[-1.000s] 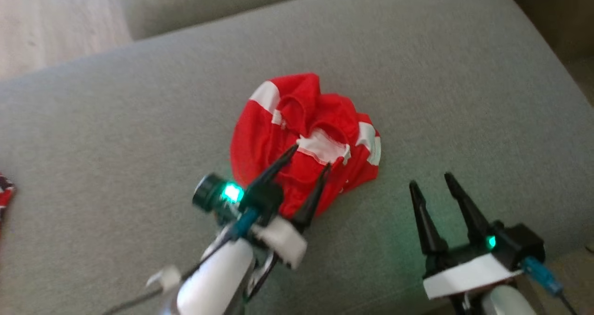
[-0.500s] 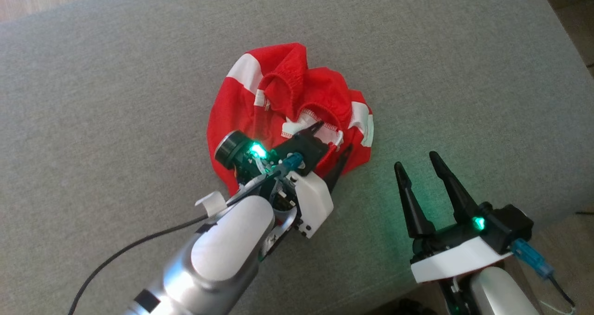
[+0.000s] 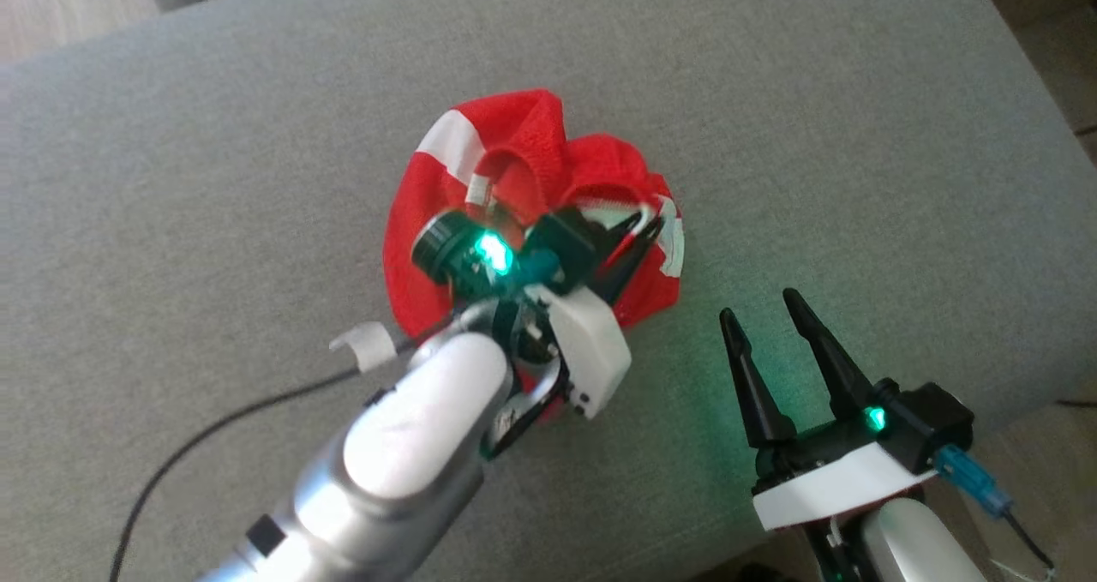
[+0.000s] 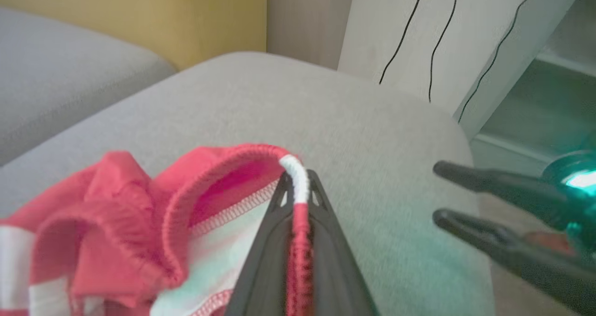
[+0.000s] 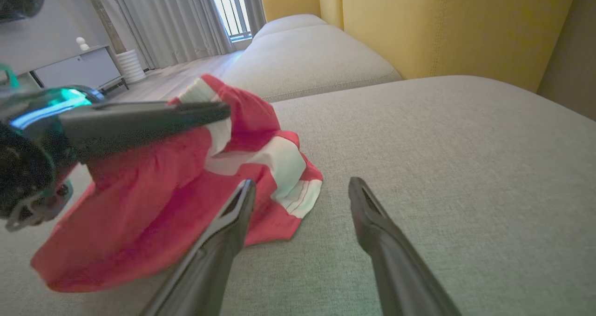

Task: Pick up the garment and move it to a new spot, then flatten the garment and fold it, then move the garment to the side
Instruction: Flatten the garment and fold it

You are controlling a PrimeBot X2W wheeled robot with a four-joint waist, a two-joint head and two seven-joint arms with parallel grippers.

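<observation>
The garment [image 3: 428, 213], red with white bands, lies crumpled on the grey sofa cushion [image 3: 214, 136]. My left gripper [image 3: 638, 231] is over its right part, shut on a ribbed red and white hem. In the left wrist view the hem runs pinched between the two dark fingers of this gripper [image 4: 298, 178] and lifts slightly above the garment [image 4: 139, 213]. My right gripper [image 3: 758, 306] stands open just right of the garment, above bare cushion, nothing between its fingers. From the right wrist, this open gripper [image 5: 302, 182] points at the garment [image 5: 163, 185] corner.
The cushion's right edge drops off beside my right gripper. A yellow backrest [image 5: 442, 18] rises behind the cushion, and a second grey cushion [image 5: 302, 55] lies beyond. Wood floor [image 3: 51, 8] shows at the far left. A black cable [image 3: 214, 428] trails from my left arm.
My left gripper moved forward onto the garment and shut on its hem, bunching the cloth. The right gripper stayed open. The head camera has shifted.
</observation>
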